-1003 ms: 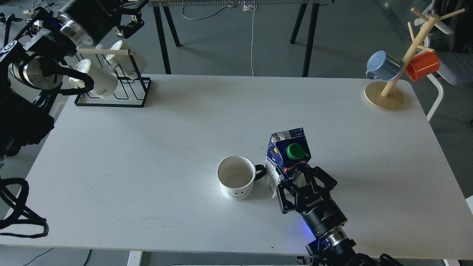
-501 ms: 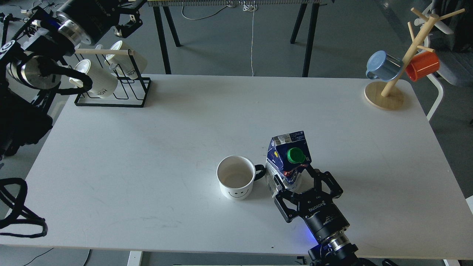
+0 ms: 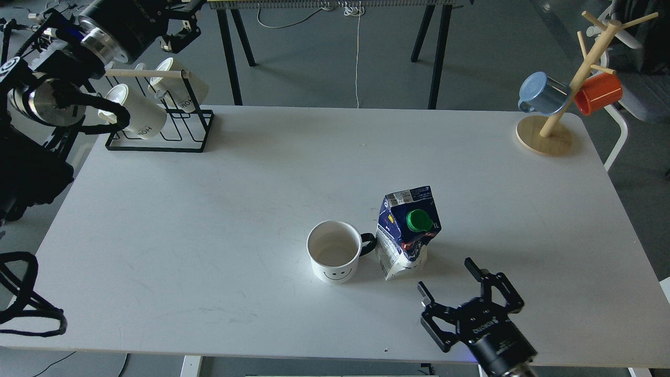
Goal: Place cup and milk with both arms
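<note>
Seen from my head camera, the milk carton (image 3: 408, 232) stands upright on the white table (image 3: 220, 209), its green cap (image 3: 417, 220) facing me. The cup (image 3: 335, 251) with the smiley face sits just to its left, its black handle turned toward the carton and close against it. My right claw (image 3: 446, 277) hangs near the table's front edge, apart from the carton, its two fingers spread wide and holding nothing. My left claw (image 3: 180, 31) is raised at the far left corner above a black wire rack (image 3: 172, 131) holding white mugs (image 3: 137, 116); whether it is open or closed I cannot tell. At the far right corner a wooden mug tree (image 3: 570, 84) carries a blue mug (image 3: 542, 94) and an orange mug (image 3: 598, 92).
</note>
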Controlling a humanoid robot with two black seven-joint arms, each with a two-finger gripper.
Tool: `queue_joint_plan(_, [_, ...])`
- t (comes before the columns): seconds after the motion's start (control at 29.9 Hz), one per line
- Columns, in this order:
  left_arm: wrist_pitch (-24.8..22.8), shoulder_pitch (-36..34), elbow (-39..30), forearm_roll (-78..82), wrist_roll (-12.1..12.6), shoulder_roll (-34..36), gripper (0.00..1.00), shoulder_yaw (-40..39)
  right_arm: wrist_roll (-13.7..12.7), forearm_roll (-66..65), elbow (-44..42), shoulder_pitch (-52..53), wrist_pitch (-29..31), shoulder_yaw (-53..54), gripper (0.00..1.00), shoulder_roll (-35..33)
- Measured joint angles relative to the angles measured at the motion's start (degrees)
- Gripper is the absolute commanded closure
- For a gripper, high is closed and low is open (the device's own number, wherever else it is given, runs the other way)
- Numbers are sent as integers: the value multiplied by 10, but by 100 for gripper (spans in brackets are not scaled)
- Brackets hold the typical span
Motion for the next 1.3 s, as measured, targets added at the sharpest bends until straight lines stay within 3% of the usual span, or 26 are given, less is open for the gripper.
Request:
queue_joint_plan(0.23, [-1,9,2,-13,0,2,0,-6,1,-2,15,-4,0,153,1,-95])
queue_joint_plan(0.47, [-1,34,5,-122,1,-3,0,-7,2,-3,-46,116,0,226,1,-124])
queue_joint_plan(0.67, [-1,41,39,-193,1,-7,0,-7,1,-3,-139,283,0,211,1,-139])
queue_joint_plan(0.94, [-1,45,78,-275,0,-33,0,-7,-3,-2,-322,517,0,108,1,-139])
queue_joint_plan(1.14, [-1,74,80,-280,-4,-56,0,-30,-5,-1,-480,635,0,66,1,-102])
queue_joint_plan(1.3, [-1,84,78,-280,-6,-56,0,-48,-5,-1,-525,680,0,53,1,-84])
